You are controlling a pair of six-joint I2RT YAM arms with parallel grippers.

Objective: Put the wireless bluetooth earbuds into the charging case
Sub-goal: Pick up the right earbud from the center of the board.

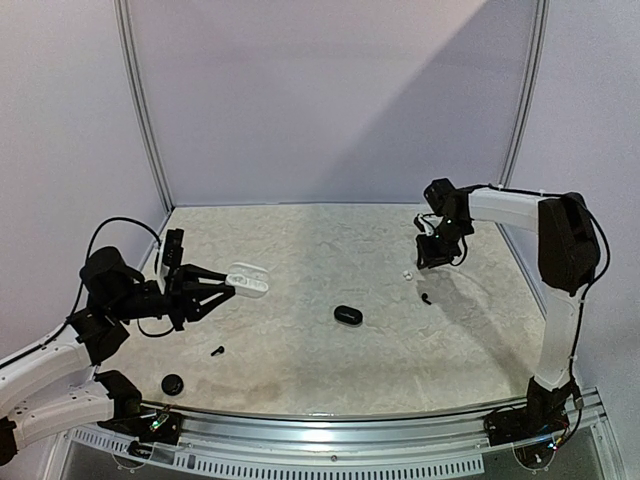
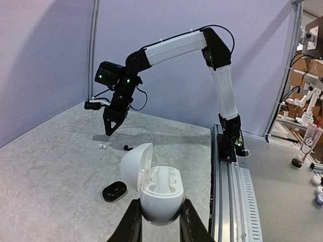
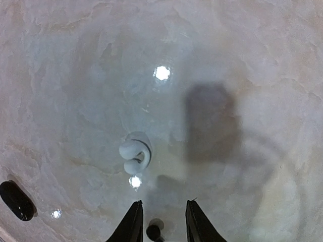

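My left gripper [image 1: 232,288] [image 2: 160,218] is shut on the white charging case [image 1: 247,281] [image 2: 160,194] and holds it above the table's left side. The case's lid [image 2: 135,164] is swung open, and both wells show nothing inside. A white earbud [image 1: 407,273] [image 2: 102,146] [image 3: 135,155] and a black earbud [image 1: 427,298] [image 2: 126,147] [image 3: 153,232] lie on the table at the right. My right gripper [image 1: 432,258] [image 2: 110,132] [image 3: 162,227] hangs above them, pointing down, open and holding nothing. In the right wrist view the black earbud shows between its fingers, and the white one lies ahead to the left.
A black oval case [image 1: 348,315] [image 2: 114,191] [image 3: 16,200] lies shut mid-table. Another black earbud [image 1: 217,350] and a round black object [image 1: 173,384] lie near the front left. A metal rail [image 2: 237,191] runs along the table's near edge.
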